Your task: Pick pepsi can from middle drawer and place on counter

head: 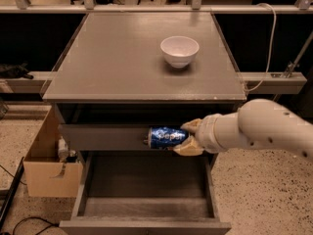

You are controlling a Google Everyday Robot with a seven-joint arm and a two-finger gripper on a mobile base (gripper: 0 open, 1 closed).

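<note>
A white bowl stands upright, and a cardboard box sits on the speckled floor at left.

Tan-fingered pincer tips a bulky, white, dimpled arm.
</note>
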